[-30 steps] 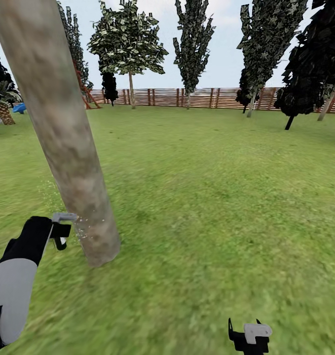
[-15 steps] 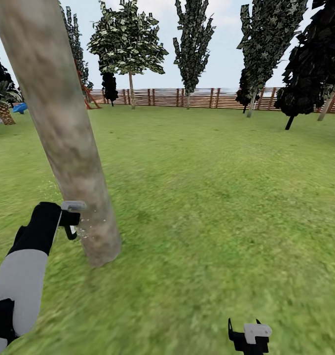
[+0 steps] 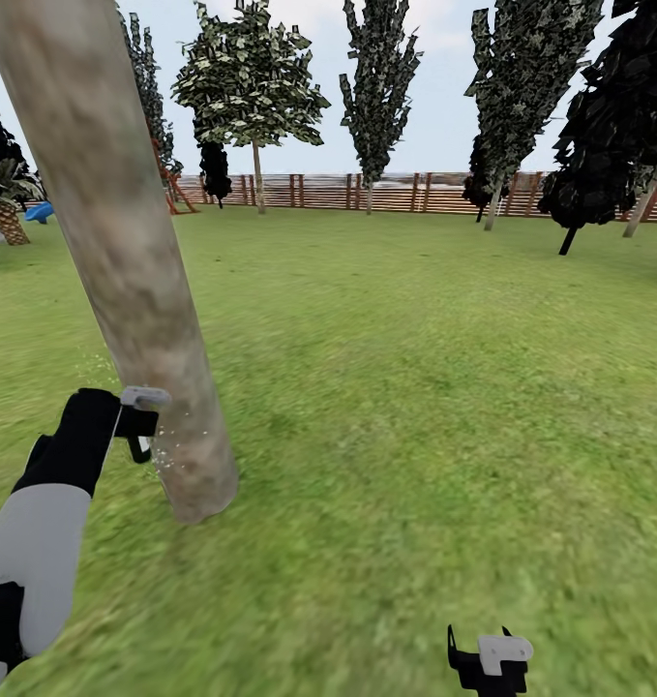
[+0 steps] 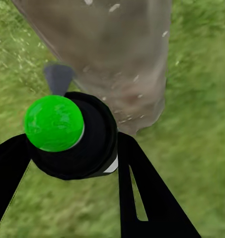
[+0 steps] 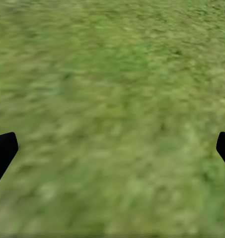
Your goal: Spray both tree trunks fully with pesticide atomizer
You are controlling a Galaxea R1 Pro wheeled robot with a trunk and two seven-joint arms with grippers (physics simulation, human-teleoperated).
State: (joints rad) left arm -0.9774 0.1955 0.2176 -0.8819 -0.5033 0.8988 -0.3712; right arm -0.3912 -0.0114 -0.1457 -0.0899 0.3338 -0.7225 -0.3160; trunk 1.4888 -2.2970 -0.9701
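Observation:
A thick mottled grey-brown tree trunk (image 3: 134,261) leans up from the grass at the left of the head view. My left gripper (image 3: 142,426) is held close against its lower part, shut on the black pesticide atomizer (image 4: 75,136), whose bright green top (image 4: 53,123) faces the camera in the left wrist view. White pesticide specks (image 3: 178,447) dot the bark beside the gripper, and more specks (image 4: 137,78) speckle the trunk up close. My right gripper (image 3: 491,658) hangs low at the bottom right, open over bare grass (image 5: 112,119).
Open lawn (image 3: 434,368) stretches to a brown slat fence (image 3: 396,192) at the back. Several other trees stand along the fence, with dark ones (image 3: 609,126) at the right. A palm-like plant (image 3: 4,194) and a blue object (image 3: 40,210) sit at the far left.
My left gripper has risen along the trunk with the atomizer, moving a little closer to the bark. The right arm has stayed still.

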